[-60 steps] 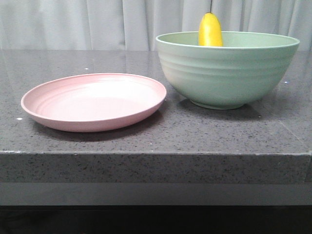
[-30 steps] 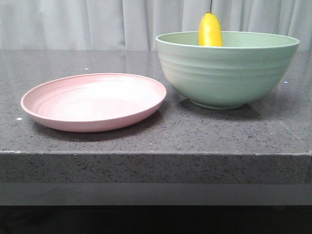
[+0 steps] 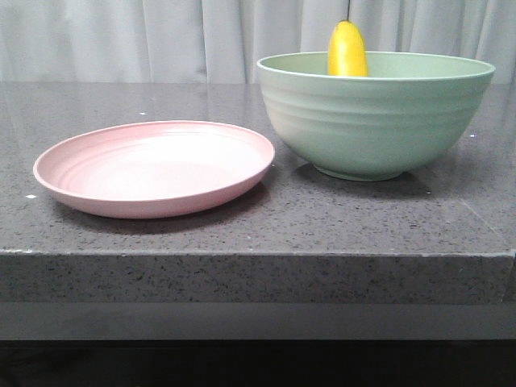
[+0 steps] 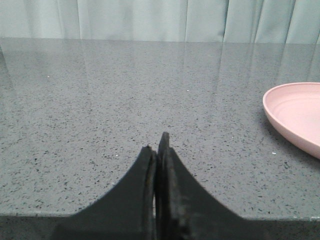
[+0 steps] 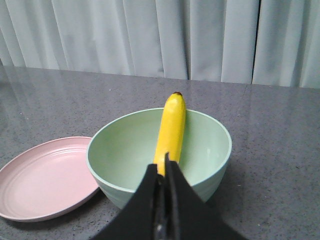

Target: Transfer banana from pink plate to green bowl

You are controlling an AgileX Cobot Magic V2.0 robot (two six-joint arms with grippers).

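The yellow banana (image 3: 347, 50) stands in the green bowl (image 3: 375, 117), leaning on its far rim, with its dark tip up. In the right wrist view the banana (image 5: 170, 131) lies along the inside of the bowl (image 5: 125, 145). The pink plate (image 3: 153, 168) sits empty to the left of the bowl; it also shows in the right wrist view (image 5: 45, 177) and at the edge of the left wrist view (image 4: 297, 114). My right gripper (image 5: 162, 167) is shut and empty, held back from the bowl. My left gripper (image 4: 157, 145) is shut and empty over bare counter. Neither gripper shows in the front view.
The plate and bowl rest on a dark speckled stone counter (image 3: 266, 218) whose front edge (image 3: 258, 254) runs across the front view. A pale curtain (image 3: 161, 36) hangs behind the counter.
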